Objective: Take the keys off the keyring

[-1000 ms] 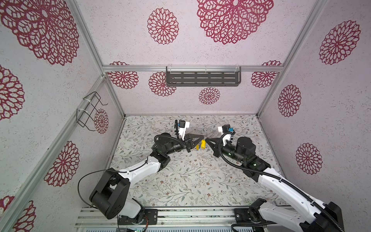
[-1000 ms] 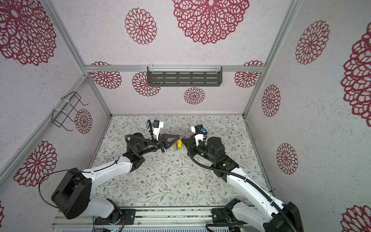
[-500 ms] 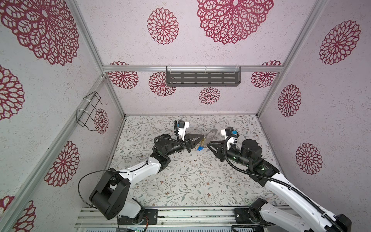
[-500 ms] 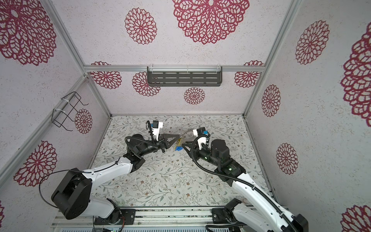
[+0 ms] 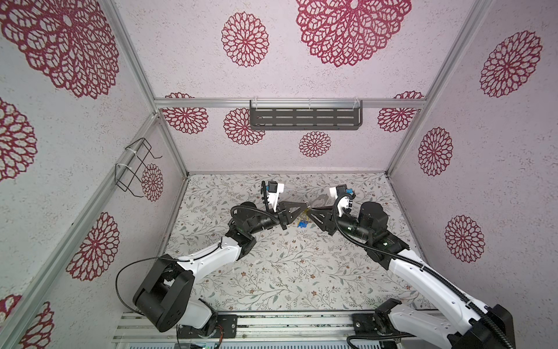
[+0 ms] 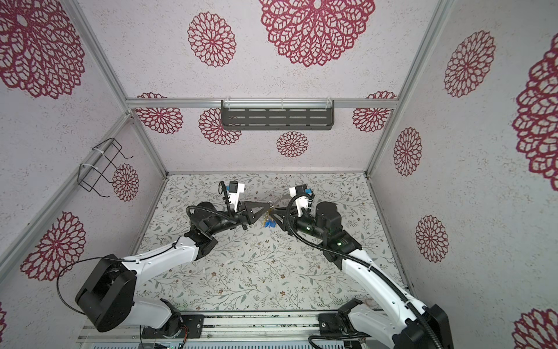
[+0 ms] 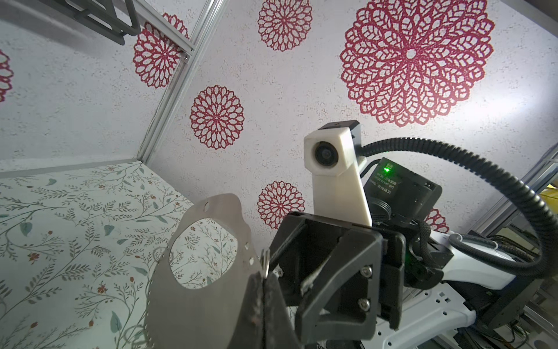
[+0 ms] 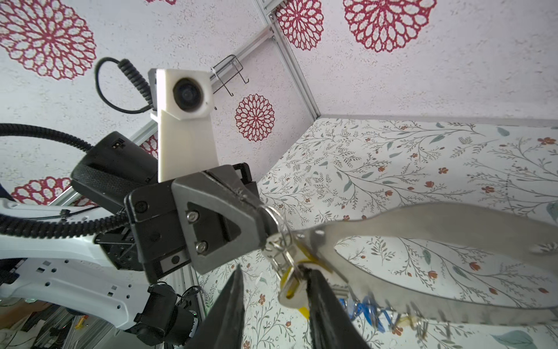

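The keyring [image 8: 437, 223], a flat grey metal crescent, hangs in the air above the floral table [image 5: 271, 272] and shows in the left wrist view too [image 7: 196, 302]. My left gripper [image 8: 265, 217] [image 7: 264, 276] is shut on a small silver ring [image 8: 279, 222] at the keyring's end. Blue keys [image 8: 367, 312] [image 5: 302, 224] [image 6: 268, 223] dangle below that ring. A yellow key [image 8: 291, 290] with silver rings hangs there, against the inner face of one finger of my right gripper [image 8: 274, 269], which is open. In both top views the two gripper tips nearly meet [image 5: 306, 210] [image 6: 271, 210].
A dark slotted shelf [image 5: 305, 117] hangs on the back wall and a black wire rack [image 5: 136, 169] on the left wall. Aluminium rails [image 5: 271, 323] run along the table's front edge by both arm bases.
My right gripper has gone from shut to open, and the yellow key it pulled on now hangs loose. The right arm shifted a little to the right. The left arm has kept still.
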Action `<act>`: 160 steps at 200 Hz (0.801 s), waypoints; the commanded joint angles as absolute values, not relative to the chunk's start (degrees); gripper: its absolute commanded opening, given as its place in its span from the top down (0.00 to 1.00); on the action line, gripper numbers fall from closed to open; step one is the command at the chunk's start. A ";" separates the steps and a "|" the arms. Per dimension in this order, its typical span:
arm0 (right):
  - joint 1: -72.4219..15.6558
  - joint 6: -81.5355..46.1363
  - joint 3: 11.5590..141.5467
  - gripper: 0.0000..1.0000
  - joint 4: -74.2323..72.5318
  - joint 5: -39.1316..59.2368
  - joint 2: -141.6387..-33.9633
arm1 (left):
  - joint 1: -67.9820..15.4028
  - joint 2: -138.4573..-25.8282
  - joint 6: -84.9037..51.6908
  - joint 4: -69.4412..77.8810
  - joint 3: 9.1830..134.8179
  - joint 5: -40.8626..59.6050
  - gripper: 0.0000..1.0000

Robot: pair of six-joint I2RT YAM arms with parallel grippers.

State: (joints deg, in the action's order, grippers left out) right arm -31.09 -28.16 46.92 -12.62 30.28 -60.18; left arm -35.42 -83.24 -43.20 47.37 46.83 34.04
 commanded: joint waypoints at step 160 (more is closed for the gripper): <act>-30.19 -28.59 51.06 0.96 -19.04 33.53 -63.42 | -35.51 -83.24 -44.12 51.11 48.12 35.67 1.00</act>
State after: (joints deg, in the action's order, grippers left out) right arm -29.87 -27.75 50.24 -14.06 31.77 -63.55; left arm -35.31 -83.26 -43.79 48.07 46.87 34.06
